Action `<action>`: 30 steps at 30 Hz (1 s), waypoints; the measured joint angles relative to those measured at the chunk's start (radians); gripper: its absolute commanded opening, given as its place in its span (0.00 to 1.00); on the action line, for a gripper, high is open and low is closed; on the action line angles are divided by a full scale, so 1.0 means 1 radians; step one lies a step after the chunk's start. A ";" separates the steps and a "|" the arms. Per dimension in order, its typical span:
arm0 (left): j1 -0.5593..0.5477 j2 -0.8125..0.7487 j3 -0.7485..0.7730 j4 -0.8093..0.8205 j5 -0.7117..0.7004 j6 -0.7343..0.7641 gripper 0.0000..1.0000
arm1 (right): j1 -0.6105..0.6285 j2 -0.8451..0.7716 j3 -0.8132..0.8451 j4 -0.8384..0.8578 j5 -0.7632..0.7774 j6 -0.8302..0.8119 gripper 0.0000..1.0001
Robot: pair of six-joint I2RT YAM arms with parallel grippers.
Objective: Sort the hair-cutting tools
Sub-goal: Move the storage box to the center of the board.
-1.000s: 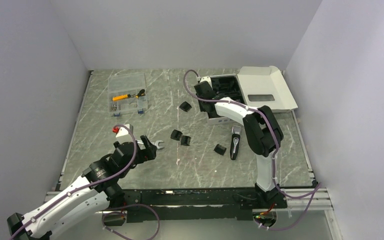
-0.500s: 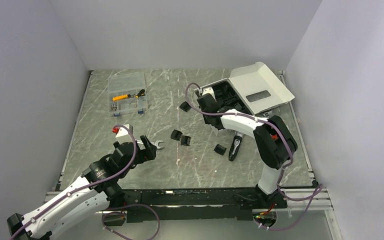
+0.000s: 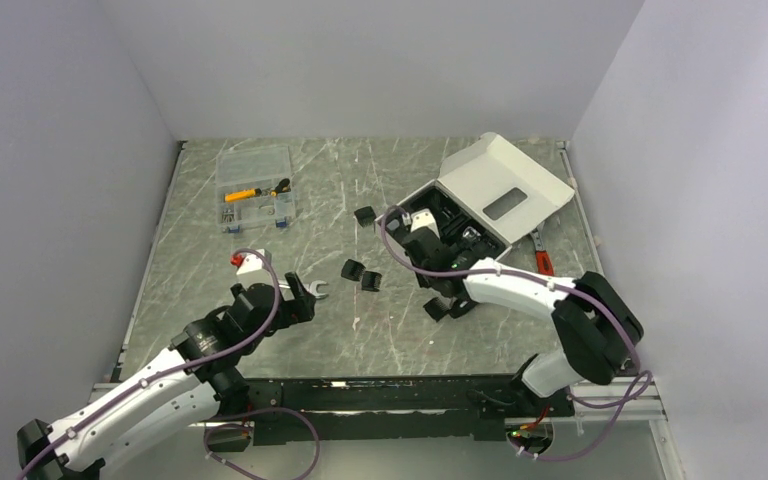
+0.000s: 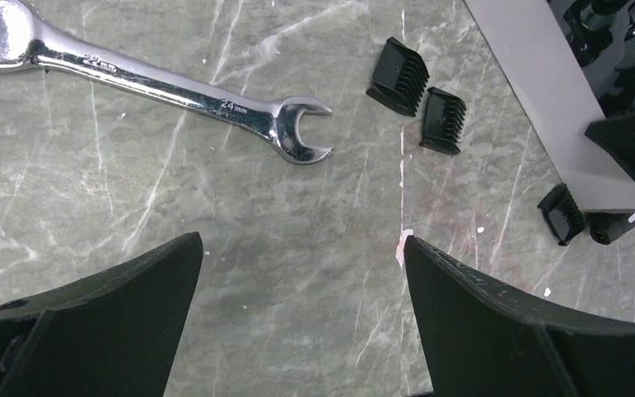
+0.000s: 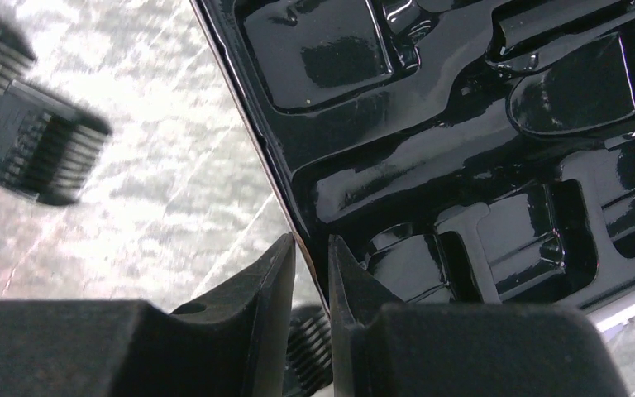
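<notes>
Four comb attachments [image 3: 352, 269] I count loose on the surface [image 3: 260, 200] beside the case [image 3: 500, 185]; sorting barely begun. Right end effector [image 5: 310, 244] clamps the case rim; left end effector [image 4: 302, 240] gapes, empty.

Bright, even overhead light; soft, faint shadows on the worktop [image 3: 190, 270]. Above the right claw [image 5: 312, 248], the black tray [image 5: 430, 124] shows white glare. Left of the claw, a comb attachment [image 5: 37, 153] is blurred, the worktop washed out.

- A robotics lab test cell: plain white panel walls [image 3: 380, 70] box in a grey marble-patterned table [image 3: 400, 335].
- White-and-black left robot arm [image 3: 150, 390] and right robot arm [image 3: 520, 288] are bolted at the table's near edge.
</notes>
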 measured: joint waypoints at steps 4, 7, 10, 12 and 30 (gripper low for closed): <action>0.000 0.014 0.000 0.006 0.010 -0.004 0.99 | 0.043 -0.067 -0.060 -0.010 0.002 0.024 0.30; 0.000 0.025 0.000 0.019 0.019 -0.007 0.99 | 0.074 -0.102 -0.085 -0.018 0.005 0.051 0.52; 0.000 0.037 0.000 0.022 0.020 -0.007 0.99 | 0.089 -0.149 -0.101 -0.030 0.007 0.074 0.64; 0.000 0.042 0.000 0.021 0.020 -0.007 0.99 | 0.090 -0.185 -0.102 -0.034 0.008 0.080 0.67; 0.000 0.000 -0.005 0.008 0.022 -0.053 0.99 | -0.091 0.188 0.298 0.048 -0.133 0.257 0.72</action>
